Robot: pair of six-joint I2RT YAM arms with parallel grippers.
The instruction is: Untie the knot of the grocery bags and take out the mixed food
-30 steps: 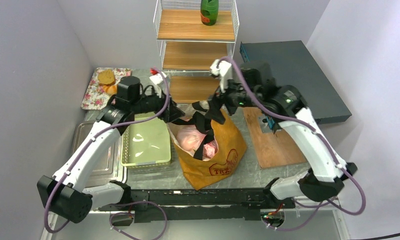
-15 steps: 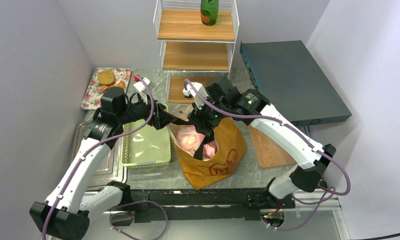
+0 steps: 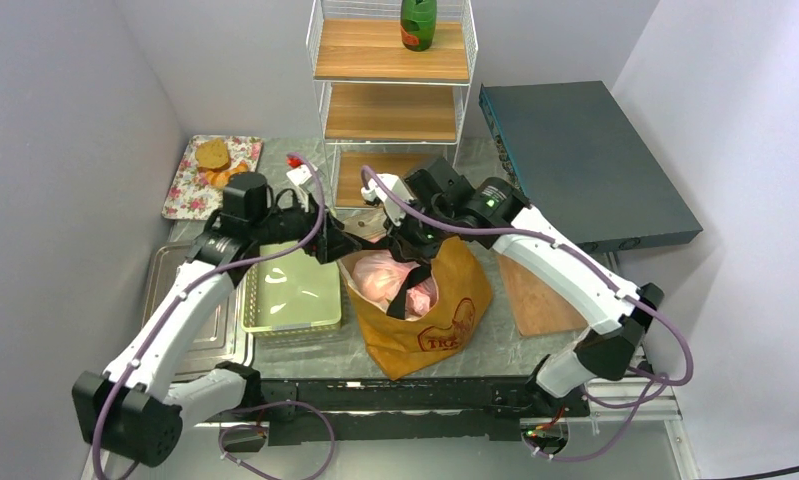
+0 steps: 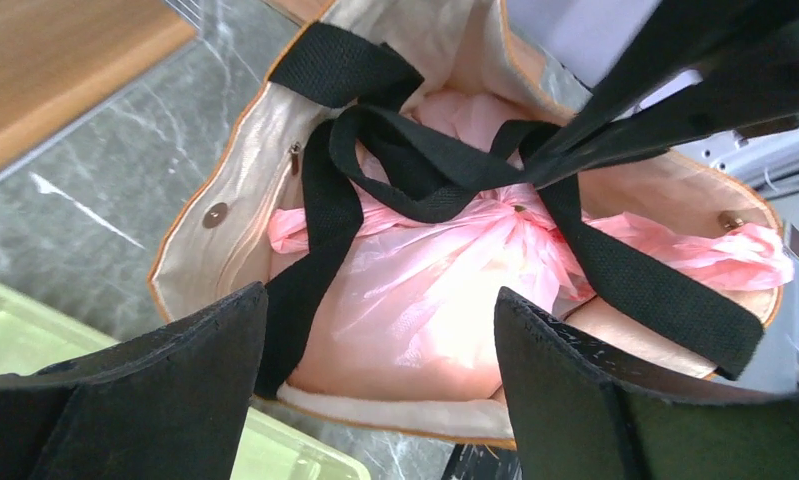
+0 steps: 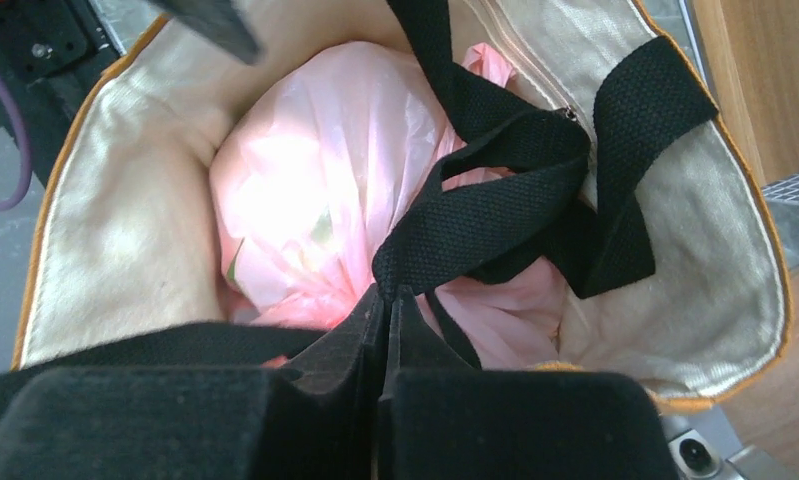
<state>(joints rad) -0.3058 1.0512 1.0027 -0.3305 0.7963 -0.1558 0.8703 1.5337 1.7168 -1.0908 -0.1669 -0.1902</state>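
Observation:
The mustard-brown tote (image 3: 430, 310) stands mid-table, its black straps (image 4: 425, 180) knotted over the mouth. Inside lies the tied pink plastic bag (image 4: 425, 300), also showing in the right wrist view (image 5: 315, 190); the food in it is hidden. My left gripper (image 3: 347, 240) hovers open at the tote's left rim, its fingers (image 4: 175, 380) apart with nothing between them. Over the tote's mouth, my right gripper (image 3: 410, 250) is shut, its tips (image 5: 385, 295) pinching a fold of black strap (image 5: 495, 215) beside the knot.
A pale green basket (image 3: 290, 285) sits left of the tote, beside a metal tray (image 3: 190, 300). A floral tray (image 3: 190, 185) with bread lies at the back left. A wire shelf (image 3: 390, 100) holds a green bottle (image 3: 418, 22). A wooden board (image 3: 545, 295) and a dark box (image 3: 585, 150) lie right.
My right arm swung left and down to the tote's mouth and its gripper closed on the strap. The left gripper drew back left, then returned to the tote's rim, still open.

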